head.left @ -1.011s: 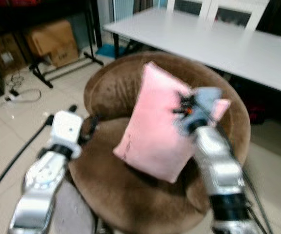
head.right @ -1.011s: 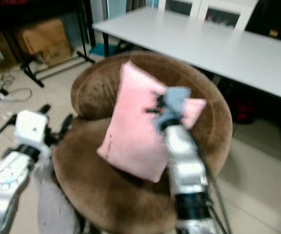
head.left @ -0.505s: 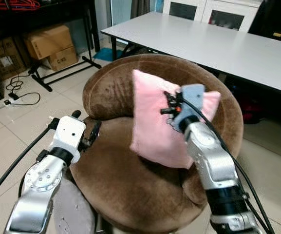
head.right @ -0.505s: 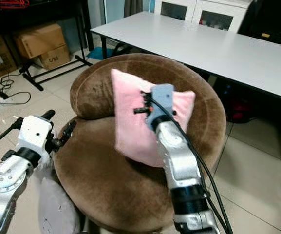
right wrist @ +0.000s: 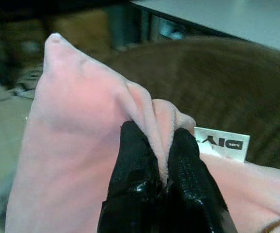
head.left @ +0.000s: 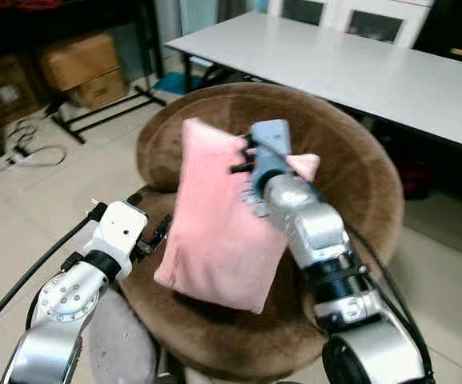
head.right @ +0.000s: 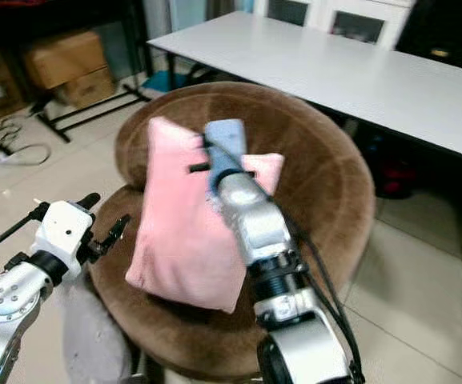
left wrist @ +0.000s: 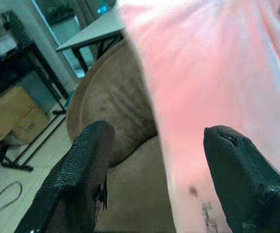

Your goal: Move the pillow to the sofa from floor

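A square pink fabric pillow hangs upright over the seat of a round brown plush armchair-style sofa, its lower edge low over the seat cushion; whether it touches the cushion cannot be told. The right hand holds the pillow by its upper edge: in the right wrist view its two black fingers are pressed together on a bunched fold of pink fabric, with a small white sewn-in label just beside them. From the head camera, the silver right arm reaches up across the front of the pillow, and its blue-grey wrist housing sits at the pillow's top edge, before the sofa's curved backrest. The left hand is at the sofa's left side, close to the pillow's lower left edge; in the left wrist view its two black fingers stand well apart with nothing between them, the pink pillow face filling the space just beyond one finger. The silver left arm with its white wrist block comes up from the lower left. Behind the sofa is a long white surface. To the left on the pale tiled floor are cardboard boxes under a black metal rack, and a black cable trails along the floor beside the left arm.
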{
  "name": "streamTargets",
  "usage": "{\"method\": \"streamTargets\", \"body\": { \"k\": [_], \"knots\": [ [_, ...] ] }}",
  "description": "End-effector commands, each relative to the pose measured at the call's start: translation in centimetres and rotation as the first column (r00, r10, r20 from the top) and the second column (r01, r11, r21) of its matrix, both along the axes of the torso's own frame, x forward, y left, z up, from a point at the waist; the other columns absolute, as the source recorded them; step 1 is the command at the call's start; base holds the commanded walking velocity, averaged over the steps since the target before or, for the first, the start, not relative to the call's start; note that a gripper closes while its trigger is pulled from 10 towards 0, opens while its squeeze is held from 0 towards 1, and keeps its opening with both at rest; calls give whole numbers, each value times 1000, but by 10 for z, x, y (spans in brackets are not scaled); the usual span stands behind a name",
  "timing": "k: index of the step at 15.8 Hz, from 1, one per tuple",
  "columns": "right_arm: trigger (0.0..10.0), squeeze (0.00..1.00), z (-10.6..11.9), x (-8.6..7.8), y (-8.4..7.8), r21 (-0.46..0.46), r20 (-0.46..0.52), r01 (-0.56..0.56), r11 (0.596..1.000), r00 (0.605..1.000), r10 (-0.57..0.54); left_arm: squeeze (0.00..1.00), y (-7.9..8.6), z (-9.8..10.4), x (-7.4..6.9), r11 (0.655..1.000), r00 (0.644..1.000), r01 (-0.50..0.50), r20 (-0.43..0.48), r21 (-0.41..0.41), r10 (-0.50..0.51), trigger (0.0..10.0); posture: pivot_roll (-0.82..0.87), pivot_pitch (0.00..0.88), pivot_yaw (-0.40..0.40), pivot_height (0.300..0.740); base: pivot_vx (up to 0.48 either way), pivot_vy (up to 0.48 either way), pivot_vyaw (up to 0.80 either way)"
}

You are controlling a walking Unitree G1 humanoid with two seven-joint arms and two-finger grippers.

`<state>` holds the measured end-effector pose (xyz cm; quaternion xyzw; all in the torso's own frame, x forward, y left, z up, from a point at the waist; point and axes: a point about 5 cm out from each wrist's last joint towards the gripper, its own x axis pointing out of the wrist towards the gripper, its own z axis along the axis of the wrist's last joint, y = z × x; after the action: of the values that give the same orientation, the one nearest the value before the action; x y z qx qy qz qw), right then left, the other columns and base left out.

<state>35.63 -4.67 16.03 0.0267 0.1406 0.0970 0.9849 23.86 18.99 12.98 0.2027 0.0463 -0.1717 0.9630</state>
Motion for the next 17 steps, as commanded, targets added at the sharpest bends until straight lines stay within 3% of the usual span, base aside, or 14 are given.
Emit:
{"method": "streamTargets", "body": {
  "k": [1,2,3,4,6,7,8,10,11,12,15,17],
  "knots": [
    [10000,0,9,11,-3,93,-55,157,983,987,-152,0,-1,1,-2,1000,1000,15,-9,12,-15,10000,-75,0,-48,740,0,0,0],
    [10000,0,5,15,-9,118,-112,251,961,965,-238,0,-1,0,-3,1000,1000,16,-14,11,-16,10000,-74,0,-50,740,0,0,0],
    [10000,0,-1,22,-25,132,-183,379,916,917,-353,0,-1,-2,-6,1000,1000,17,-22,10,-17,10000,-66,0,-59,740,0,0,0],
    [10000,0,-3,25,-33,129,-199,418,899,899,-390,0,-1,-2,-7,1000,1000,18,-26,9,-18,10000,-65,0,-60,740,0,0,0],
    [10000,0,-14,30,-61,118,-292,574,810,800,-524,0,-1,-4,-12,1000,999,22,-43,5,-21,10000,-64,0,-63,740,0,0,0],
    [10000,0,-17,30,-66,118,-318,599,792,778,-542,0,-2,-5,-12,1000,999,23,-47,4,-23,10000,-64,0,-63,740,0,0,0],
    [10000,0,-31,28,-72,101,-386,645,757,727,-568,0,-3,-6,-14,999,998,33,-59,4,-32,10000,-64,0,-64,740,0,0,0],
    [10000,0,-51,23,-68,74,-437,620,781,724,-534,0,-4,-8,-17,999,997,40,-70,4,-40,10000,-61,0,-66,740,0,0,0],
    [10000,200,-55,21,-67,73,-444,611,788,728,-523,0,-4,-8,-18,999,997,41,-72,6,-40,10000,-52,0,-74,740,0,0,0],
    [10000,1000,-56,21,-68,77,-449,619,781,721,-527,0,-4,-8,-18,999,997,40,-72,8,-39,10000,-50,0,-76,740,0,0,0],
    [10000,1000,-46,28,-77,127,-412,655,745,718,-561,0,-3,-8,-20,999,997,32,-71,13,-31,10000,-43,0,-85,740,0,0,0],
    [10000,1000,-21,40,-96,206,-330,685,699,721,-609,0,-3,-8,-19,1000,997,27,-68,14,-26,10000,-46,0,-80,740,0,0,0]
  ]
}}
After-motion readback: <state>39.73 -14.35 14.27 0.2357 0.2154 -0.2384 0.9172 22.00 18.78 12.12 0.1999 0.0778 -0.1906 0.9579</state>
